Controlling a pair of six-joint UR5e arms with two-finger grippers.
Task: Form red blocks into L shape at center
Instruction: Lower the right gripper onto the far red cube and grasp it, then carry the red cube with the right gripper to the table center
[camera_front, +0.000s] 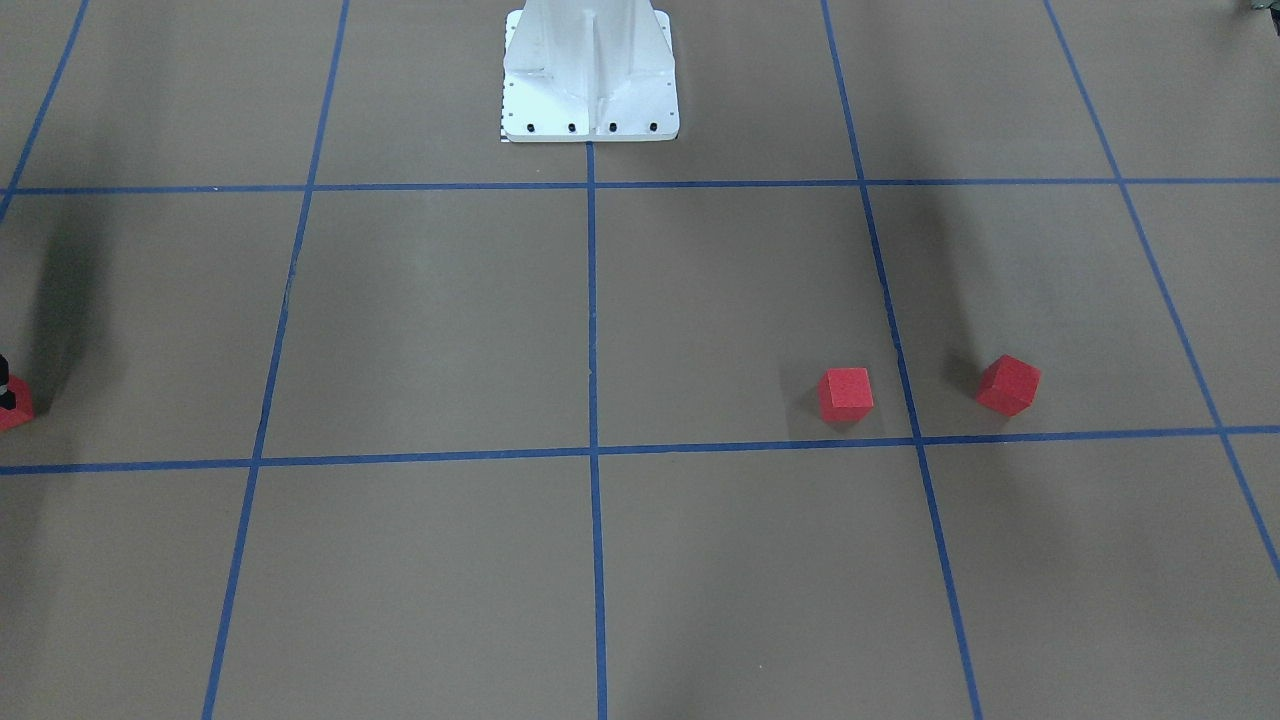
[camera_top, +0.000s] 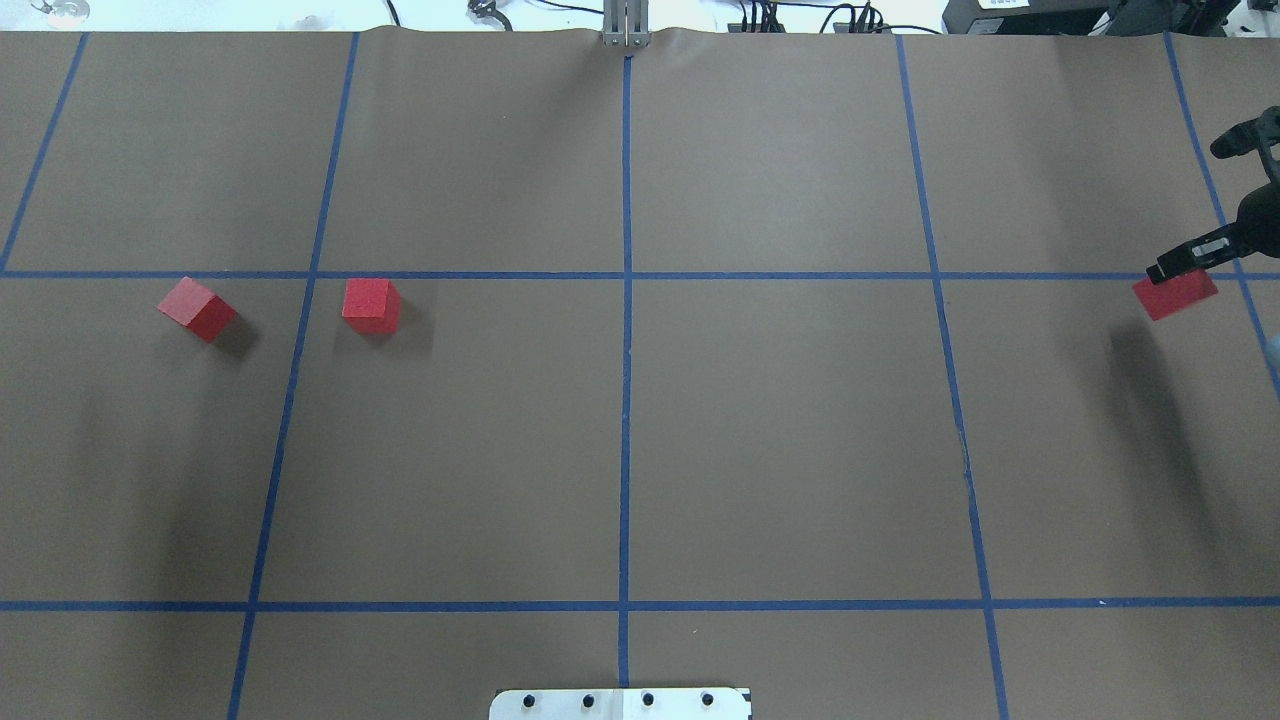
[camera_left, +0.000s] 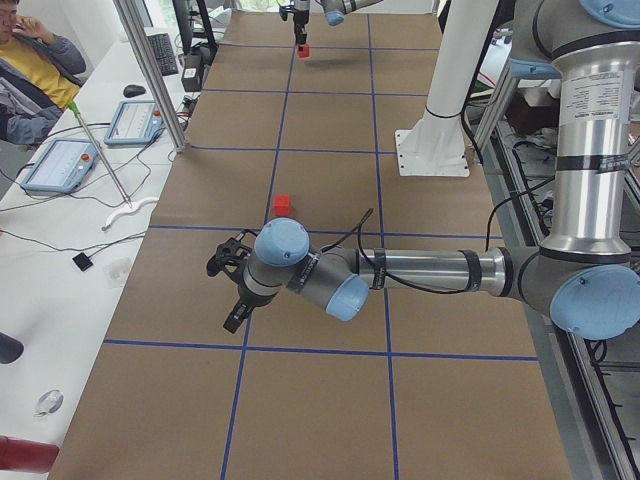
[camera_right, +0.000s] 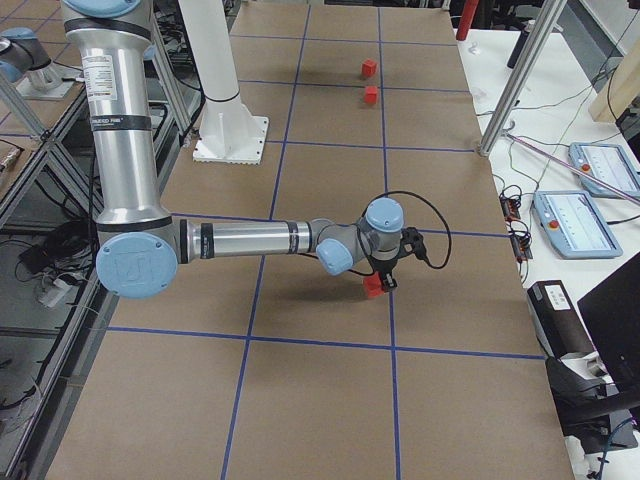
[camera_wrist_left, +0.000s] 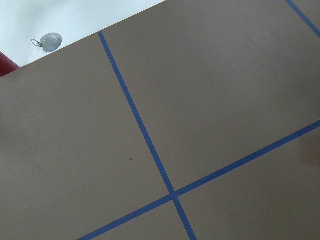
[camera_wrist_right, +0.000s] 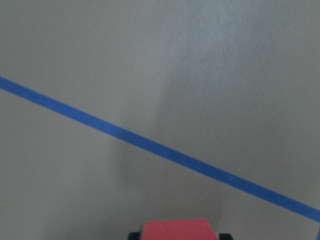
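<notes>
Two red blocks lie apart on the brown floor on the robot's left: one (camera_top: 371, 305) just inside the grid line, the other (camera_top: 197, 308) further out and turned at an angle. They also show in the front view (camera_front: 846, 394) (camera_front: 1008, 384). The third red block (camera_top: 1175, 294) is far out on the right. My right gripper (camera_top: 1188, 262) is shut on it; the right wrist view shows the block (camera_wrist_right: 176, 229) between the fingertips (camera_wrist_right: 133, 235). The center line (camera_top: 626, 430) is bare. My left gripper (camera_left: 232, 290) hovers over the floor near the two blocks; it is open.
The white robot base (camera_top: 620, 703) stands at the near middle edge. A side desk with tablets (camera_left: 65, 160), metal posts (camera_left: 150, 75) and a seated person (camera_left: 30, 70) runs along the table's far side.
</notes>
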